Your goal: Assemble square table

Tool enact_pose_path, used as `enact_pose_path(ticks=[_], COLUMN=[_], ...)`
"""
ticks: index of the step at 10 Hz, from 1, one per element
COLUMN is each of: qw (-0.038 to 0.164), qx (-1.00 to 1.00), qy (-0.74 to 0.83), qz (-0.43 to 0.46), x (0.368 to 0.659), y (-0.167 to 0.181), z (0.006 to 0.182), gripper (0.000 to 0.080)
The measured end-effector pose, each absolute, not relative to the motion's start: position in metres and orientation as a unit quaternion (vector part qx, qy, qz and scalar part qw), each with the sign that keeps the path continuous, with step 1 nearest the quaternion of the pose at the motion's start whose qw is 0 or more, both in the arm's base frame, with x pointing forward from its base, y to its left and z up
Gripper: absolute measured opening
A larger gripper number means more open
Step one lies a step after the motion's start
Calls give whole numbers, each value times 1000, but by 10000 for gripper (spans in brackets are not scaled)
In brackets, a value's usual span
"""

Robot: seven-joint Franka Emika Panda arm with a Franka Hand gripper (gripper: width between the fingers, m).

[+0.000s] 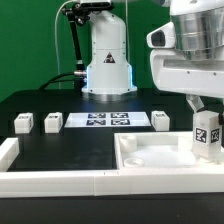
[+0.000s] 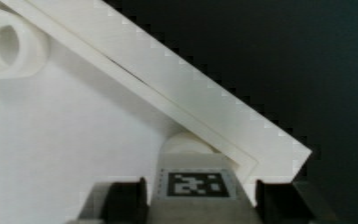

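Observation:
The white square slab (image 1: 150, 157) lies rim-up at the exterior view's right front. My gripper (image 1: 204, 118) is shut on a white block leg (image 1: 207, 137) with a black-and-white tag, held upright at the slab's near right corner. In the wrist view the leg (image 2: 197, 180) sits between my fingers (image 2: 119, 202), against the raised rim (image 2: 176, 90) in the slab's corner. A round socket (image 2: 2, 45) shows on the slab. Three more legs stand on the black table: two at the left (image 1: 23, 123) (image 1: 53, 122), one right of the marker board.
The marker board (image 1: 105, 121) lies flat between the loose legs. A long white rail (image 1: 50, 181) runs along the front and turns up at the left. The robot base (image 1: 107, 60) stands behind the board.

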State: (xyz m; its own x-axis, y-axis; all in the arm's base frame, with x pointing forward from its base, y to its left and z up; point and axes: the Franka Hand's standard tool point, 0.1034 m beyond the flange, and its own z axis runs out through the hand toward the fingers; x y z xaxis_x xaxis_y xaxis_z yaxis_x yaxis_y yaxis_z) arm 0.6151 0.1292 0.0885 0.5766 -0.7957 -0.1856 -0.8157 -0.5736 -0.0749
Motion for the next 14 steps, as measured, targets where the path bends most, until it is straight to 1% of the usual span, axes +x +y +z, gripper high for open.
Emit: enact_pose_path(ticks=[1, 3, 4, 5, 6, 7, 8, 11, 13, 14], qw=[77, 77, 78, 79, 80, 80, 85, 89, 73, 78], qx=[-859, -850, -858, -868, -877, -887, -916, -967, -989, -993], qy=[500, 515, 502, 485, 469, 450, 387, 234, 122, 88], qz=[71, 74, 73, 72, 71, 70, 64, 48, 31, 29], x=[615, 614, 614, 614, 613, 613, 613, 614, 616, 616], y=[132, 134, 134, 134, 132, 131, 130, 129, 133, 133], z=[88, 88, 88, 88, 87, 86, 86, 87, 91, 89], gripper=[294, 294, 404, 542, 615, 615, 645, 649, 649, 649])
